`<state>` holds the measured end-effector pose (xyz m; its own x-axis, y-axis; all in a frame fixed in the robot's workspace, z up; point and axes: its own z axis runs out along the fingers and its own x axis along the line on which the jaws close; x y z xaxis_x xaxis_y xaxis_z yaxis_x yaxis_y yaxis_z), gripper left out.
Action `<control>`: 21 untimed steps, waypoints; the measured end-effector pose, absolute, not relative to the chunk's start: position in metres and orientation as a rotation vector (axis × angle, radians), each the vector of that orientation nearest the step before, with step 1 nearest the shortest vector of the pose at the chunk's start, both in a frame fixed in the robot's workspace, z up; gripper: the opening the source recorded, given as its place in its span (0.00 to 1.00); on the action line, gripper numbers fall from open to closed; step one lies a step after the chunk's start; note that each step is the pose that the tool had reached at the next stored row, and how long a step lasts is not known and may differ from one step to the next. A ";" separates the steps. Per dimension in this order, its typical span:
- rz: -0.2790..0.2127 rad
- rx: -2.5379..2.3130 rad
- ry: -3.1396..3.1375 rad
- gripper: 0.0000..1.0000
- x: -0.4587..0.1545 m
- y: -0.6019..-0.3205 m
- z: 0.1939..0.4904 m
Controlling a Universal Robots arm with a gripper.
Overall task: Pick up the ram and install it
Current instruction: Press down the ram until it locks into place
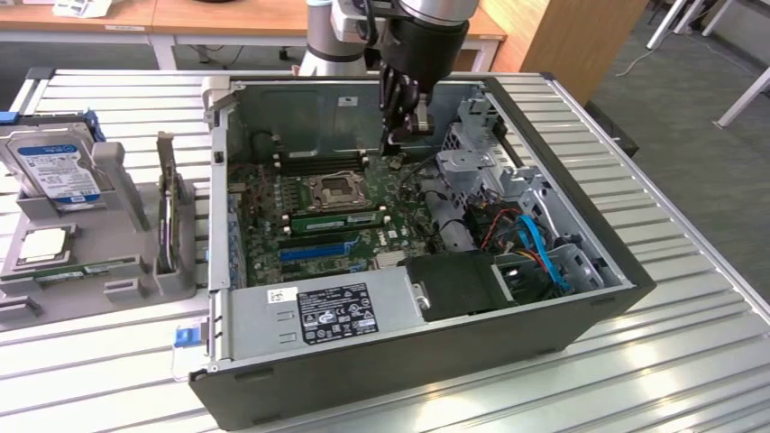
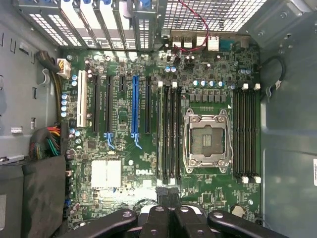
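Note:
The ram [image 1: 338, 219], a thin green stick, stands upright in a slot of the motherboard [image 1: 361, 248] just in front of the CPU socket [image 1: 331, 189], white clips at both ends. Looking down from the wrist, the ram [image 2: 160, 131] shows as a narrow edge in the slot group beside the socket [image 2: 207, 141]. My gripper [image 1: 405, 135] hangs inside the open computer case, above the board's far right part. Its black fingers [image 2: 162, 196] are shut together with nothing between them, just past the end of those slots.
The case walls [image 1: 229, 180] enclose the board, with the power supply [image 1: 337, 308] in front and a drive cage [image 1: 481, 171] and blue cables [image 1: 544, 257] at the exterior view's right. At the left, a grey holder [image 1: 132, 289] carries a hard drive [image 1: 54, 167] and an upright card [image 1: 169, 203].

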<state>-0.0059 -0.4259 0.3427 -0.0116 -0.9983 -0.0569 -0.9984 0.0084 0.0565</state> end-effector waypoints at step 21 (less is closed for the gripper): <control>0.126 -2.208 2.230 0.10 -0.006 -0.426 0.325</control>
<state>-0.0059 -0.4259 0.3253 -0.0115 -0.9983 -0.0570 -0.9984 0.0083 0.0566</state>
